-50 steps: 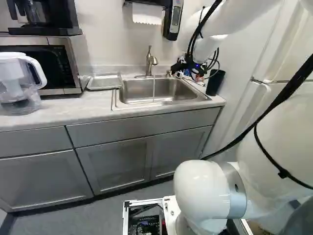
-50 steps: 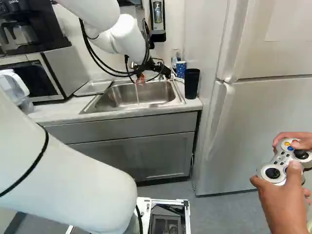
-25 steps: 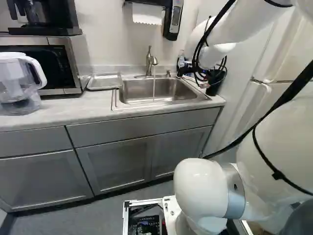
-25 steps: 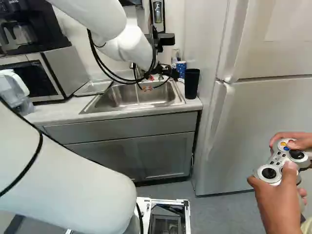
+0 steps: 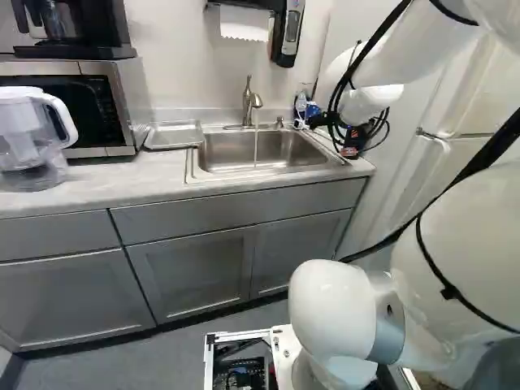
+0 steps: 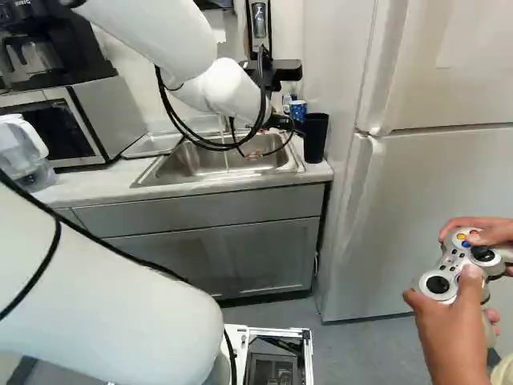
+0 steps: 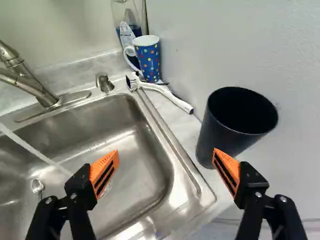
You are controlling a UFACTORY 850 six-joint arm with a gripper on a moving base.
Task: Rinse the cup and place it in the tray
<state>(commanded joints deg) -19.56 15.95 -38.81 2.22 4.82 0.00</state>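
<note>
Over the sink's point(image 7: 186, 167) edge: one gripper point(image 7: 166, 154), fingers apart, shifted toward the black cup point(image 7: 216, 132), presumably for grasping before rinsing.

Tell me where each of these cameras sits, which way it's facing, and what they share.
Left base view: on the base, behind the arm and left of it, looking ahead, slightly down, at the sink; arm at right.
Right base view: behind the arm, to its right, facing the sink and fridge; arm at left.
Wrist view: on the wrist, looking past open fingers at the sink and black cup.
The base views share the microwave; the right base and wrist views share the polka-dot mug.
</note>
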